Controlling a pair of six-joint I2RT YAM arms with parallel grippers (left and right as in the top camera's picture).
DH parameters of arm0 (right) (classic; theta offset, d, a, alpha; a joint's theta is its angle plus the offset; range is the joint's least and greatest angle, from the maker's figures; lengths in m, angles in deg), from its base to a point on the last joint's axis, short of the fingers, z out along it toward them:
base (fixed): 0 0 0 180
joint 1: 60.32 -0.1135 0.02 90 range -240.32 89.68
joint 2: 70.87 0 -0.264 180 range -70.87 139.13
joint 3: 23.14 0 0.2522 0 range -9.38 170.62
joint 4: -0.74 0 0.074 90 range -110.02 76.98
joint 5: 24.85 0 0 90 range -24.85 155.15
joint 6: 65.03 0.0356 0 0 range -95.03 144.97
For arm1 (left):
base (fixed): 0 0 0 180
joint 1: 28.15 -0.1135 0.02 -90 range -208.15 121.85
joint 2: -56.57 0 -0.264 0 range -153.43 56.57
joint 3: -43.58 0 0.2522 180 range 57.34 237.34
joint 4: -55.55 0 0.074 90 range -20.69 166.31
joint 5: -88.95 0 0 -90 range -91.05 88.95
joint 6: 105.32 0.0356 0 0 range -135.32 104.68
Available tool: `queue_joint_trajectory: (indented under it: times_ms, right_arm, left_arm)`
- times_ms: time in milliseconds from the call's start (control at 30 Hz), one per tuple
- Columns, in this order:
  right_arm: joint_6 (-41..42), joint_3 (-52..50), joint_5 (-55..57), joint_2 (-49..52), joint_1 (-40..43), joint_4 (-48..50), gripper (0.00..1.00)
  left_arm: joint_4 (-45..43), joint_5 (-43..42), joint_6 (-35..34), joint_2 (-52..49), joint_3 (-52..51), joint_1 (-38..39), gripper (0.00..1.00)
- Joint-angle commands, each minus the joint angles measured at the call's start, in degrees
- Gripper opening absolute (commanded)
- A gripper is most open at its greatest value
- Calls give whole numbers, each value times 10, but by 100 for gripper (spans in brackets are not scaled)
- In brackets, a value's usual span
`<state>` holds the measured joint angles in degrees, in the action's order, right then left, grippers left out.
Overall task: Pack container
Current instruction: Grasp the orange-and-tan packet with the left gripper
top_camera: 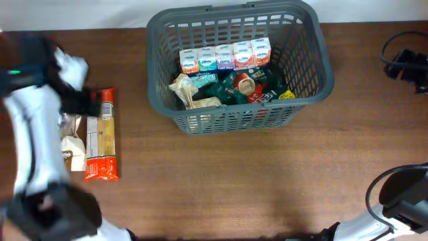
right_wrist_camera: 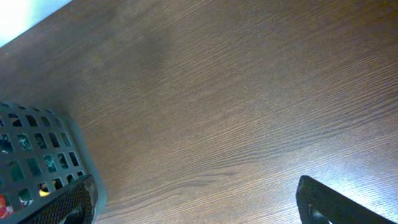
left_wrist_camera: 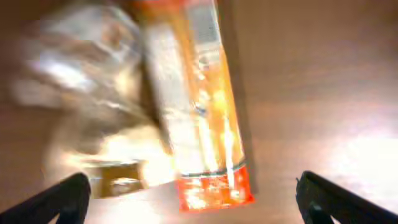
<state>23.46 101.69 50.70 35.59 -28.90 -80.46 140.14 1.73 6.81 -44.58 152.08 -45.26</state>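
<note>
So the large dark grey plastic shopping basket (top_camera: 234, 120) with the slotted lattice sides sits at the far middle of the brown wooden table (top_camera: 267, 181). It's got stuff in it: a row of small white cartons (top_camera: 226, 57) along the back, with green crinkly packets (top_camera: 221, 86) and a beige wrapped packet (top_camera: 190, 94) piled in front. Over on the left side of the table, well apart from the basket, lies a long orange and clear plastic packet (top_camera: 103, 137), with a pale crinkly bag (top_camera: 75, 150) just beside it. The left gripper (left_wrist_camera: 198, 202) hovers right above that orange packet, fingers (left_wrist_camera: 62, 198) spread wide and holding nothing, though the wrist view is pretty blurred. The right gripper (right_wrist_camera: 199, 205) hangs over bare table, jaws also wide apart with nothing between them, and a corner of the basket shows at the edge of its view. In the overhead shot the right arm (top_camera: 401, 201) is down at the near right edge.
</note>
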Motion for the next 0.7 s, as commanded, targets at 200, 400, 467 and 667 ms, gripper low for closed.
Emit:
queue_joint_trajectory:
  times_ms: [200, 400, 467, 667]
  right_arm:
    - [3, -3, 1, -9, 2, 0, 99]
    - [3, -3, 1, -9, 2, 0, 99]
    - [3, -3, 1, -9, 2, 0, 99]
    - [3, -3, 1, -9, 2, 0, 99]
  left_arm:
    - [-90, 13, -86, -120, -123, -2, 99]
    - [-134, 15, -86, -176, -123, -2, 100]
    - [-146, 15, -86, -192, -123, -2, 100]
    - [-139, 10, -89, -209, -120, -2, 2]
